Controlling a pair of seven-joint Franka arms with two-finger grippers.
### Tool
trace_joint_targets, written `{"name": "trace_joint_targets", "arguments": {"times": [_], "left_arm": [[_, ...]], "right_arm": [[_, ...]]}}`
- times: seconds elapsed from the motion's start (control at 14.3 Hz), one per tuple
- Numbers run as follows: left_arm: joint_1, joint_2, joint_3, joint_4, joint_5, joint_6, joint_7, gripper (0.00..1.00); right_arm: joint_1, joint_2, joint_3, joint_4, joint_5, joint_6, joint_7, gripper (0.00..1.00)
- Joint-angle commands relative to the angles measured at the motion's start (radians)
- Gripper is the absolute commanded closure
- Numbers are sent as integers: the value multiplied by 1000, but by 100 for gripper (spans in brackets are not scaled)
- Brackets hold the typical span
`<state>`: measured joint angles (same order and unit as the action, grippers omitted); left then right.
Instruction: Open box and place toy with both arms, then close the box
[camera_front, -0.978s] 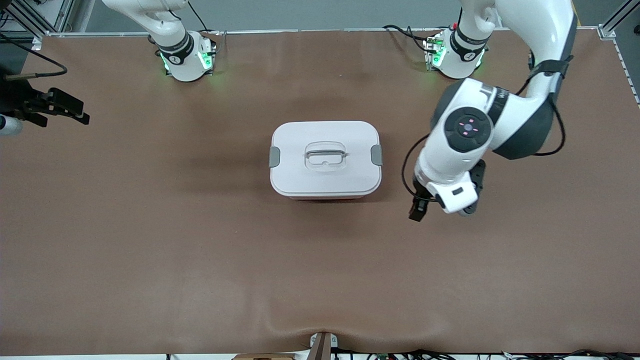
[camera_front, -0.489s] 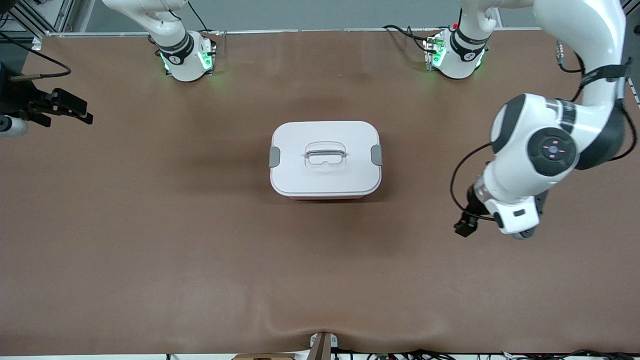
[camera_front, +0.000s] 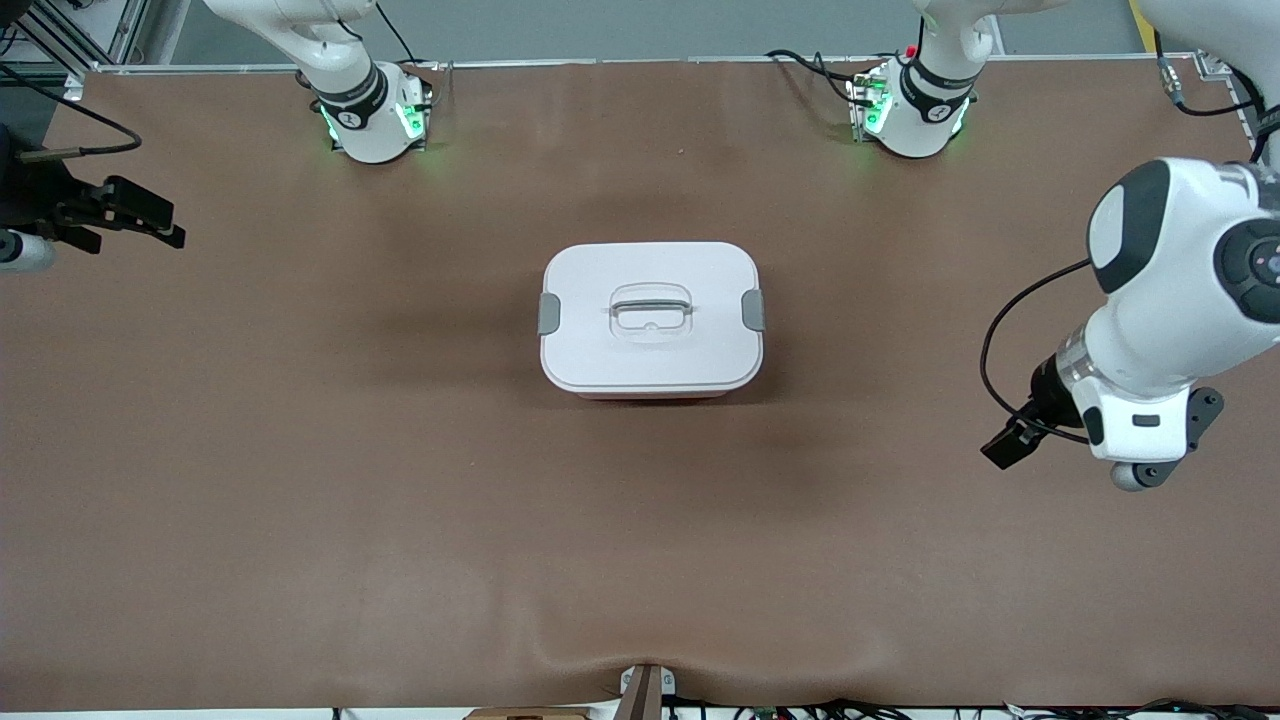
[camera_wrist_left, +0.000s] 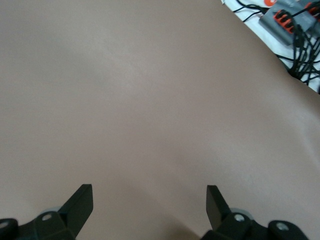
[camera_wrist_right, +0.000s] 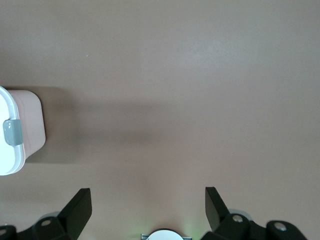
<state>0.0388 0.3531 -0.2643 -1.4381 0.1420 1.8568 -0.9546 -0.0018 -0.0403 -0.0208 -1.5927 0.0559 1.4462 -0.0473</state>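
**Left arm swung way out, box shut**

Swinging outward over the last second, my left gripper (camera_wrist_left: 149, 200) went from just beside the box (camera_front: 651, 318) to over bare table (camera_front: 400, 500) at the left arm's end, well apart from it, fingers spread wide and empty. Box hasn't budged: mid-table, lid on, grey clips (camera_front: 753, 310) down. Right gripper (camera_wrist_right: 148, 202) hangs over the table at the right arm's end, fingers apart, waiting. No toy in sight, so I guess it's already inside. I'd park both arms clear.
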Motion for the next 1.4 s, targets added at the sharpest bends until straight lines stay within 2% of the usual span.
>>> {"name": "trace_joint_targets", "arguments": {"times": [0.0,0.28,0.49,0.63,1.33], "left_arm": [[-5,-69,19,-12,1,-57,113,0],[-11,-131,85,-7,-16,-119,299,0],[-13,-189,175,-7,-140,-140,433,0],[-19,-224,224,-7,-165,-195,544,0],[-40,-342,286,-7,-148,-381,810,0]], "right_arm": [[-20,4,19,20,7,-20,17,0],[-8,10,16,37,7,-23,17,0],[-18,10,15,28,4,-24,4,0],[-18,10,13,20,4,-24,4,0],[-35,10,12,13,4,-32,0,0]]}}
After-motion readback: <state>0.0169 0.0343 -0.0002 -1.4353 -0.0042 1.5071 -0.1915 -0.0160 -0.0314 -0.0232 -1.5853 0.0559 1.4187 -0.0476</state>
